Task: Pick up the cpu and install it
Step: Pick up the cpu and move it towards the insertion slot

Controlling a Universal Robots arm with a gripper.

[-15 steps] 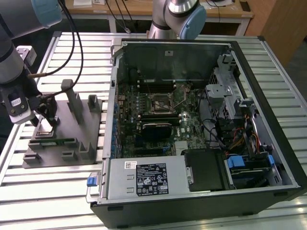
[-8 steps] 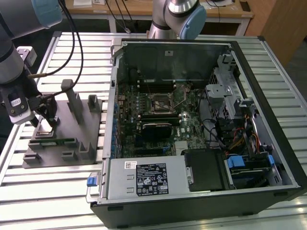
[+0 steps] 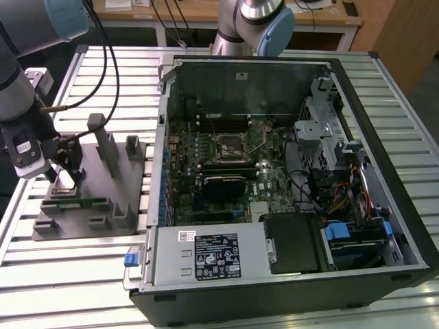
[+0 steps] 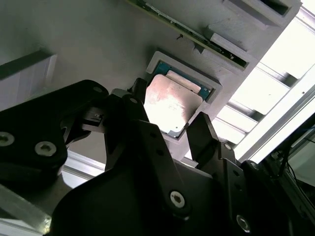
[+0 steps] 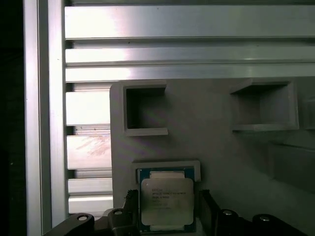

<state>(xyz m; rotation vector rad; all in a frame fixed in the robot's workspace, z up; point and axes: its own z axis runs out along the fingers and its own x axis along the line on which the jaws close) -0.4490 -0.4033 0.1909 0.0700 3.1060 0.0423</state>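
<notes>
The cpu (image 5: pixel 166 199) is a small square chip with a pale metal top. It lies flat in a shallow recess of the grey holder block (image 5: pixel 206 142), and its bright top (image 4: pixel 172 105) also shows in the second wrist view. My gripper (image 5: pixel 167 196) is down over it and open, with one black finger (image 5: pixel 205 201) on each side of the chip and close to its edges. In the exterior view the gripper (image 3: pixel 64 171) hangs over the holder block (image 3: pixel 103 199) at the exterior view's left. The black socket (image 3: pixel 230 145) sits on the motherboard inside the open computer case (image 3: pixel 384 137).
Upright posts (image 3: pixel 103 140) and box-shaped pockets (image 5: pixel 145 108) rise from the holder block around the gripper. A memory stick (image 3: pixel 77 203) lies in a slot of the block. The block and case rest on a slatted aluminium table (image 3: pixel 68 274). A second arm's base (image 3: pixel 257 20) stands behind the case.
</notes>
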